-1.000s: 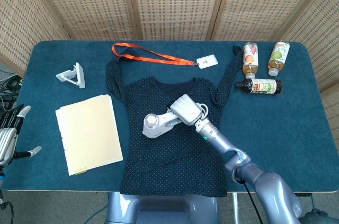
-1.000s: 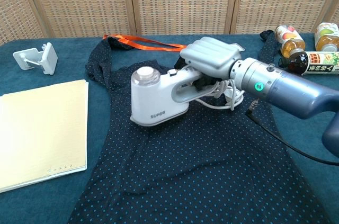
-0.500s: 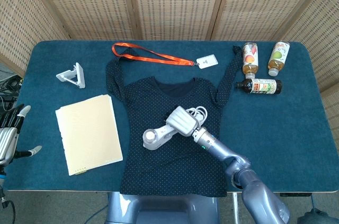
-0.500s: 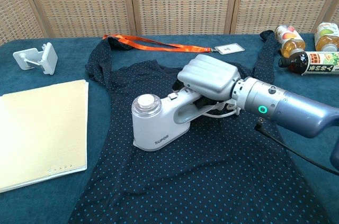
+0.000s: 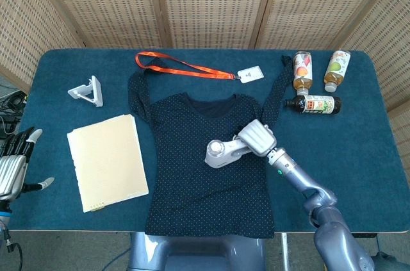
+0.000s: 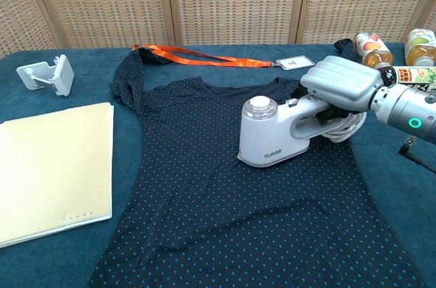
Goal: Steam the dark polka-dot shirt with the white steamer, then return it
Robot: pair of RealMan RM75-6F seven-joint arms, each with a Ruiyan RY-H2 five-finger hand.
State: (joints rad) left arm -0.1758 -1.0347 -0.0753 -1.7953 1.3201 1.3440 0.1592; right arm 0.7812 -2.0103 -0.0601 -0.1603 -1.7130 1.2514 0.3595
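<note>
The dark polka-dot shirt (image 5: pixel 192 175) (image 6: pixel 197 186) lies flat in the middle of the blue table, sleeves spread toward the back. My right hand (image 5: pixel 257 137) (image 6: pixel 339 80) grips the handle of the white steamer (image 5: pixel 222 153) (image 6: pixel 269 135), whose base rests on the shirt's right side, its coiled white cord bunched under the hand. My left hand (image 5: pixel 15 165) hangs off the table's left edge, fingers apart and holding nothing; the chest view does not show it.
A cream folder (image 5: pixel 106 161) (image 6: pixel 51 169) lies left of the shirt. A white phone stand (image 5: pixel 88 90) (image 6: pixel 46 74) sits at back left. An orange lanyard with badge (image 5: pixel 186 68) (image 6: pixel 204 58) lies behind the shirt. Three bottles (image 5: pixel 314 82) (image 6: pixel 398 56) lie at back right.
My right hand has slid the steamer across the shirt, first toward the front, then right to the shirt's right side. The left hand has barely moved.
</note>
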